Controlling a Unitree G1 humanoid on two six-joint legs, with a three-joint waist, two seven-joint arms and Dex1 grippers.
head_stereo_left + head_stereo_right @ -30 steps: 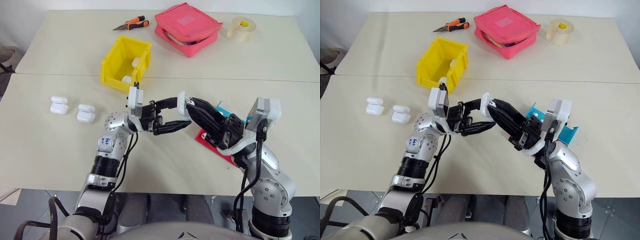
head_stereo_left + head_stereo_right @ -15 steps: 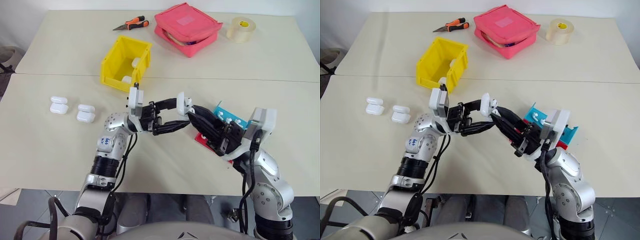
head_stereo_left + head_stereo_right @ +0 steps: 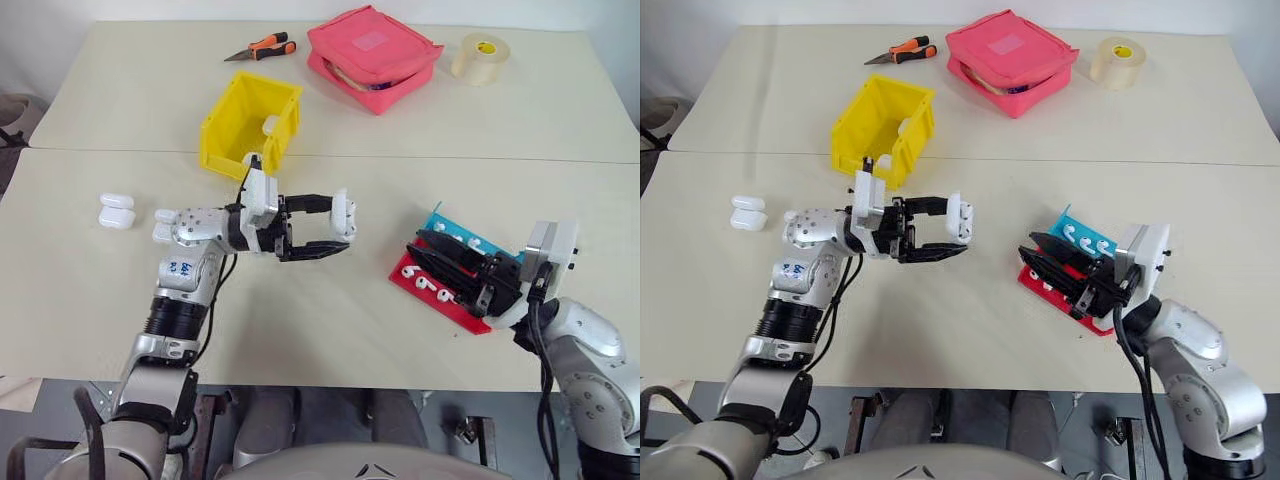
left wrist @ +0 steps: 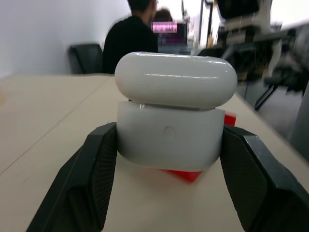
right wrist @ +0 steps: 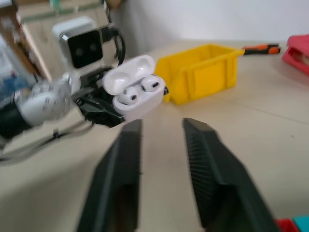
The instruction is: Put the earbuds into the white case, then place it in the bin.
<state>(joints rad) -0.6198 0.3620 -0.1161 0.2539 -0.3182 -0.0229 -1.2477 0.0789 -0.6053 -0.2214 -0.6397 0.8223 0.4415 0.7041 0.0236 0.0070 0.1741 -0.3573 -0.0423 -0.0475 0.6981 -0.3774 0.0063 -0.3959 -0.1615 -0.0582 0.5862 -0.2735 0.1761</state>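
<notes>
Above the tabletop's middle, the left gripper [image 3: 335, 222] pinches the white case [image 5: 135, 87], lid up, both earbuds [image 5: 140, 91] seated; right gripper [image 5: 161, 140] empty, slightly parted. Next: shut lid, reach the yellow bin [image 3: 250, 125].

two black fingers [image 5: 208, 179] of the right gripper [image 5: 161, 179] rise over the pale tabletop [image 5: 270, 116], jaws a little apart with nothing between them. beyond, the left gripper [image 5: 113, 108] clamps the white case [image 5: 135, 94], lid tipped open, with two earbuds [image 5: 140, 91] seated inside. the yellow bin [image 5: 203, 70] sits just behind it, orange-handled pliers [image 5: 260, 48] farther back.
</notes>
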